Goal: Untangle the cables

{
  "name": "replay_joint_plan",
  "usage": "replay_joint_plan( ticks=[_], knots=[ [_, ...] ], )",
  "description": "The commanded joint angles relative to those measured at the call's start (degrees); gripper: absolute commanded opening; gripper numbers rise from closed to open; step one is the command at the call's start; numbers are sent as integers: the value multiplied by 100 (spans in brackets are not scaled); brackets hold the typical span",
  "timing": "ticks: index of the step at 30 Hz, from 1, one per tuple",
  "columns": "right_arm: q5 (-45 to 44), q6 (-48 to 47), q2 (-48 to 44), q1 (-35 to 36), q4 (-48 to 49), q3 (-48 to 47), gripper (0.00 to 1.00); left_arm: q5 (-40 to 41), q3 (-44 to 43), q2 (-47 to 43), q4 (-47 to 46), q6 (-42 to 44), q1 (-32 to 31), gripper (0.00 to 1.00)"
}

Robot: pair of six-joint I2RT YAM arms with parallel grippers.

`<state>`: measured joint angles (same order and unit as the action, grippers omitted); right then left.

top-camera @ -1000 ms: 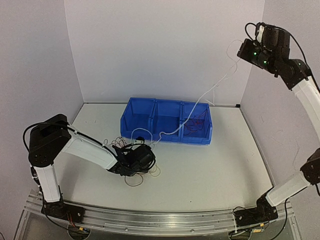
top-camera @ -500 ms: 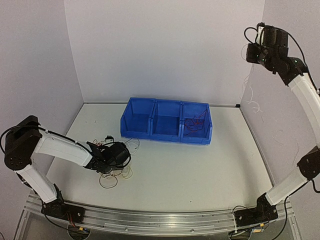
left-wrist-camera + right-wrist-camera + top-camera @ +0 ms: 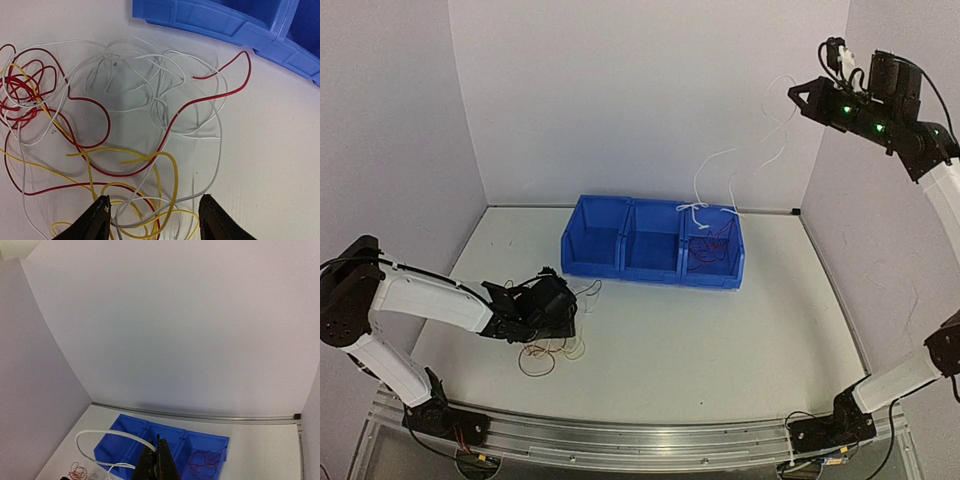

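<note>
The cables lie in a loose tangle (image 3: 115, 130) of white, red and yellow wire on the table, seen small from above as a pile of cables (image 3: 552, 347). My left gripper (image 3: 154, 206) is open just over the tangle's near edge, with wire loops lying between its fingers but nothing gripped; from above the left gripper (image 3: 563, 312) is low by the pile. My right gripper (image 3: 798, 92) is raised high at the right, shut on a white cable (image 3: 697, 188) that hangs down to the blue bin. In the right wrist view, that gripper (image 3: 160, 444) pinches the white cable (image 3: 107, 433).
A blue three-compartment bin (image 3: 620, 262) stands mid-table; red wires (image 3: 715, 245) lie in its right compartment. The bin's corner (image 3: 235, 20) is close beyond the tangle. White walls enclose the table on the left, back and right.
My left gripper opened and pulled back to the left with the pile. The white cable came free of the pile and now dangles from the raised right gripper over the bin.
</note>
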<state>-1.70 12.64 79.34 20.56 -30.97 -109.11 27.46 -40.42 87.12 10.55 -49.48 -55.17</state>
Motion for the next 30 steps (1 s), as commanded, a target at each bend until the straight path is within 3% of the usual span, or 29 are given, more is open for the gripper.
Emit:
replay_joint_plan(
  ticks=[1, 3, 5, 15, 25, 30],
  knots=[
    [1793, 925, 520, 15, 93, -396, 0, -153, -275, -427, 119, 121, -11, 80],
    [2205, 1165, 795, 20, 126, -594, 0, -169, -392, -590, 256, 185, -11, 95],
    [2553, 1347, 1004, 42, 216, -727, 0, -137, -557, -756, 445, 221, -11, 99],
    [2485, 1029, 1407, 940, 390, -921, 0, 515, -1317, -1187, 1856, -124, -11, 100],
    [2068, 919, 2451, 1075, 474, -1718, 0, 1007, -1396, -1556, 2947, -1152, -9, 100],
    [1913, 770, 3047, 1079, 531, -2181, 0, 1028, -1169, -1806, 3035, -1325, -2, 100]
  ],
)
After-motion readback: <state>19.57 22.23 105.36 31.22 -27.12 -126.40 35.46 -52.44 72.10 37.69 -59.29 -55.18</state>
